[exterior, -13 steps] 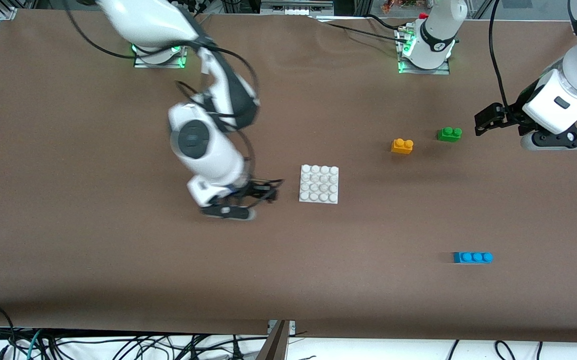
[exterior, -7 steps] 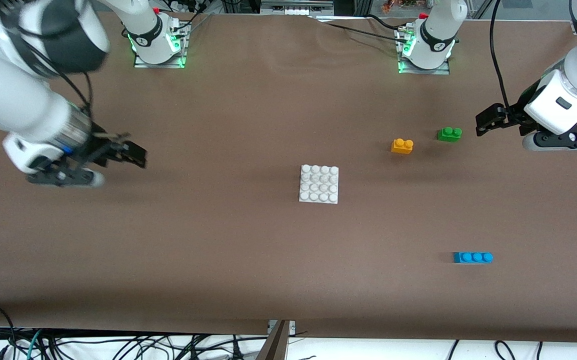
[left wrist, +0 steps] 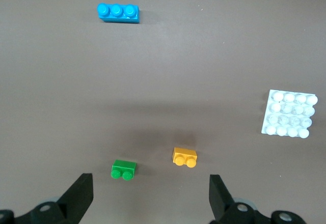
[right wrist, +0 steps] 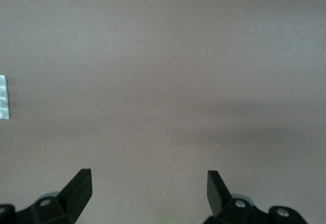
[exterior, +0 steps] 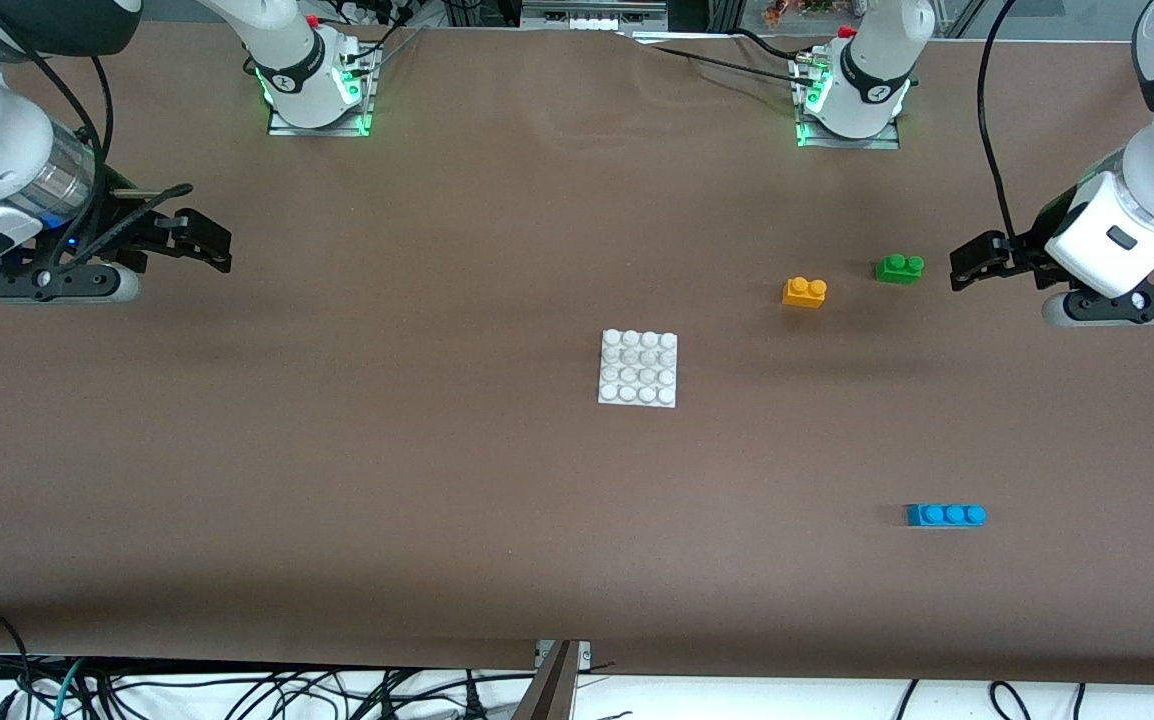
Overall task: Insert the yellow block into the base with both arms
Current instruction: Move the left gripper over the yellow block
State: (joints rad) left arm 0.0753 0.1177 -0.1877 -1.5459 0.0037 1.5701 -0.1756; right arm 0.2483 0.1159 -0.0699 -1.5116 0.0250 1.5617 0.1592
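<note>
Brown tabletop (exterior: 337,480) carries everything; both end effectors hover empty with fingers spread, right end effector (exterior: 199,238) at its own end, left end effector (exterior: 977,262) beside the green brick (exterior: 899,268). White base (exterior: 638,368) sits mid-tabletop. Yellow block (exterior: 804,292) lies between the base and the green brick, so a grab could catch the wrong brick. No writing is readable.

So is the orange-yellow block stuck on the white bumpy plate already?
No, the yellow block sits on the bare table beside the green brick, apart from the base, whose studs carry nothing.
</note>
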